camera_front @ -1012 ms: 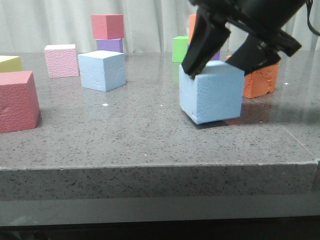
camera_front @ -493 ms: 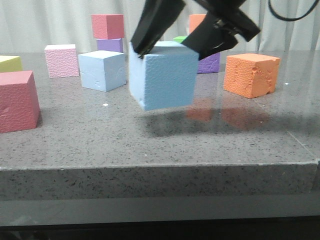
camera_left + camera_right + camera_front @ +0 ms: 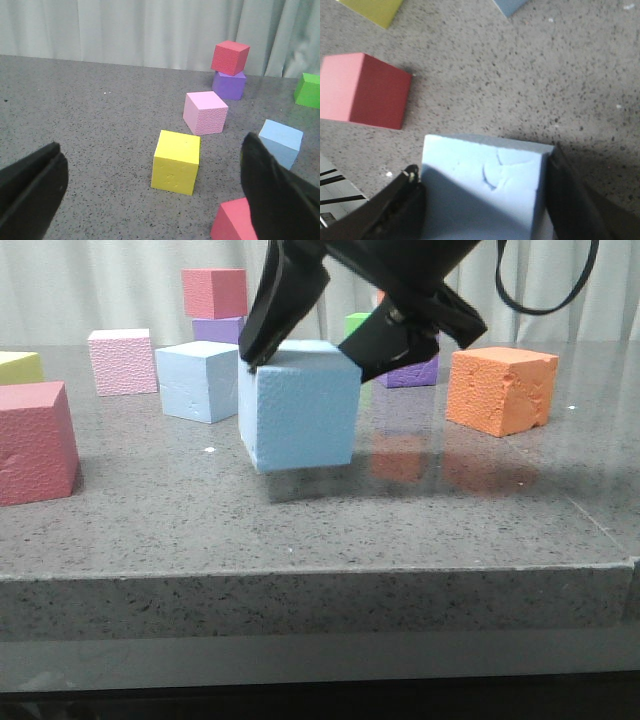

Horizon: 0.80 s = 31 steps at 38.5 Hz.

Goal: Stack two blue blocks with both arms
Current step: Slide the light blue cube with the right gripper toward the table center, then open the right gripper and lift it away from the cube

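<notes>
The right gripper (image 3: pixel 305 345) is clamped on the top edges of the pebbled blue block (image 3: pixel 300 405), one finger on each side, and carries it just clear of the counter (image 3: pixel 300 530), a shadow showing beneath. The smooth blue block (image 3: pixel 203 380) rests on the counter just beyond and to the left of the carried one, apart from it. The left gripper (image 3: pixel 150 195) is spread wide and holds nothing; it does not appear in the front view. Judgement: the pick is done; placing the carried block beside the smooth one and releasing it are left, and the left arm has no part in the work so far. Count in the front view: two blue blocks, two red cubes (image 3: pixel 35 440), one pink cube (image 3: pixel 123 361), two purple cubes (image 3: pixel 218 330), one yellow cube (image 3: pixel 20 366), one green cube (image 3: pixel 358 322), two orange cubes (image 3: pixel 500 388).
</notes>
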{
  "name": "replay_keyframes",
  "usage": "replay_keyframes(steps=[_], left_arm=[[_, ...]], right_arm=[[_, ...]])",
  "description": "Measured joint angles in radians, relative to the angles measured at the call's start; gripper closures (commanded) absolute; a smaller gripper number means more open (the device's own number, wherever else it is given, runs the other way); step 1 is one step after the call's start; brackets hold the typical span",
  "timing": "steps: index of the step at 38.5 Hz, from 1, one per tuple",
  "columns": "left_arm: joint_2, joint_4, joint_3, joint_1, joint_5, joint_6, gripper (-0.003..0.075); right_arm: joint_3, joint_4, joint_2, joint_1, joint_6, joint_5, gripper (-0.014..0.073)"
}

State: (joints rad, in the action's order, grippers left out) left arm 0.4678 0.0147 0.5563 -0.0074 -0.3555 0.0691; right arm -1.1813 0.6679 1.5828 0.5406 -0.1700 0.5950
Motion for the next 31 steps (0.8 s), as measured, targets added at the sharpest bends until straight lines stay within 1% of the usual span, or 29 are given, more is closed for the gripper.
replay_keyframes(steps=[6,8,11,13,16,19,22,31], left_arm=[[0.000,0.000,0.000,0.000,0.000,0.000,0.0041],[0.000,0.000,0.000,0.000,0.000,0.000,0.0041],[0.000,0.000,0.000,0.000,0.000,0.000,0.0041],[0.000,0.000,0.000,0.000,0.000,0.000,0.0041],[0.000,0.000,0.000,0.000,0.000,0.000,0.0041],[0.000,0.000,0.000,0.000,0.000,0.000,0.0041],[0.000,0.000,0.000,0.000,0.000,0.000,0.0041],[0.000,0.000,0.000,0.000,0.000,0.000,0.0041]], right_arm=[[0.000,0.002,0.035,0.011,0.002,-0.002,0.0282],[0.000,0.002,0.037,0.018,0.002,-0.002,0.0262],[0.000,0.003,0.037,0.021,0.002,-0.003,0.0186],[0.000,0.003,0.037,0.021,0.002,-0.003,0.0111],[0.000,0.003,0.037,0.021,0.002,-0.003,0.0025],[0.000,0.003,0.037,0.021,0.002,-0.003,-0.0027],[0.000,0.003,0.037,0.021,0.002,-0.003,-0.0045],[-0.009,0.003,0.035,0.021,0.002,-0.003,-0.0041]])
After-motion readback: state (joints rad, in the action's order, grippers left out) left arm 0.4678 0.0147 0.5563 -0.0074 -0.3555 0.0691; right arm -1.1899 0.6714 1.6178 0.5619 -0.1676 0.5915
